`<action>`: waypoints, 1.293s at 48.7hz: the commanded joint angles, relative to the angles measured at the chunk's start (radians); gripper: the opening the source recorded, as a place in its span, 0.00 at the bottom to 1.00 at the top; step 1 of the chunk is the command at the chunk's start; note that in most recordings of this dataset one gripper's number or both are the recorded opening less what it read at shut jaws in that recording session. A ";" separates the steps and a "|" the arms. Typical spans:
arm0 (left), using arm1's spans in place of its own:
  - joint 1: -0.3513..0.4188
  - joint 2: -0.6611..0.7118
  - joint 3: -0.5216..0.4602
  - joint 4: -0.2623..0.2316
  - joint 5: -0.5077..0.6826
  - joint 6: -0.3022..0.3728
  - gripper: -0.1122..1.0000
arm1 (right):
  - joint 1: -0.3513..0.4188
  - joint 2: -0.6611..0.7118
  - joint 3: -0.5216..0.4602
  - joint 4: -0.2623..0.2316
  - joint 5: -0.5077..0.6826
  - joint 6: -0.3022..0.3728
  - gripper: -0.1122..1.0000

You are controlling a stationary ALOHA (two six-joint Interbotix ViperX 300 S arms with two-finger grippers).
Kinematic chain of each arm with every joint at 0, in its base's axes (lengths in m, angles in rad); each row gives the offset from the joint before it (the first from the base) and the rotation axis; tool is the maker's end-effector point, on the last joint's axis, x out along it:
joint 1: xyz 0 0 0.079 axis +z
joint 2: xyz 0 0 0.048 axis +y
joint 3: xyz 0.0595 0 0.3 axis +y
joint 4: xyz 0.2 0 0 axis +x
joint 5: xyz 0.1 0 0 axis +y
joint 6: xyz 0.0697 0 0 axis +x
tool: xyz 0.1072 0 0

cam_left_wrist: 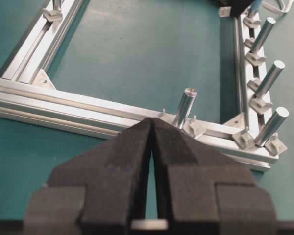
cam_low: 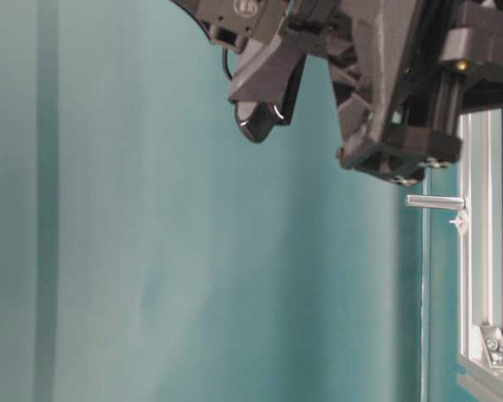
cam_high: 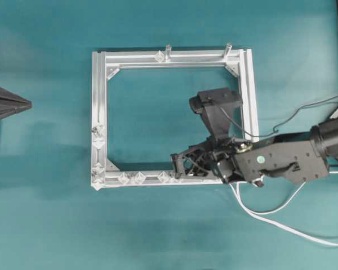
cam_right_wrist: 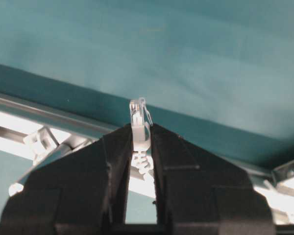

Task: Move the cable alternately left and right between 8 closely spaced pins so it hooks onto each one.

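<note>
Right gripper (cam_right_wrist: 141, 139): black, two-fingered, pinching the clear plastic plug end of the long flat white cable (cam_right_wrist: 139, 122); plug tip poking out just beyond the black fingertips (cam_right_wrist: 118, 147).
Right gripper, overhead: low over the near rail of the square silver aluminium frame (cam_high: 99, 112), toward its right corner; fingertips pointing mostly straight down.
Cable (cam_high: 281, 216): trailing out behind the right gripper, looping loose over the teal table surface (cam_high: 45, 225) to the picture's right edge; hooked on no pin as far as visible.
Pins: silver metal posts with small metal brackets along the near rail, just ahead of the right fingertips; more on the left rail near its lower corner, one on the far rail.
Pins, left wrist view: short silver posts (cam_left_wrist: 184, 106) standing upright on the rails; nearest just past the left fingertips, a row of others off to the right.
Left gripper (cam_left_wrist: 152, 128): black foam pads (cam_left_wrist: 130, 156) pressed together at the tips, nothing between; hanging outside the frame, short of the rail.
Left arm, overhead: only a dark pointed part at the left edge, well apart from the frame.
</note>
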 commanded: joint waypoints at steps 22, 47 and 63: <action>0.003 0.011 -0.011 0.003 -0.009 -0.006 0.10 | 0.069 0.029 -0.063 0.000 0.003 0.060 0.22; 0.003 0.011 -0.009 0.003 -0.009 -0.006 0.10 | 0.069 0.029 -0.069 -0.002 0.015 0.060 0.22; 0.003 0.011 -0.009 0.003 -0.009 -0.006 0.10 | 0.069 0.029 -0.069 0.000 0.023 0.060 0.22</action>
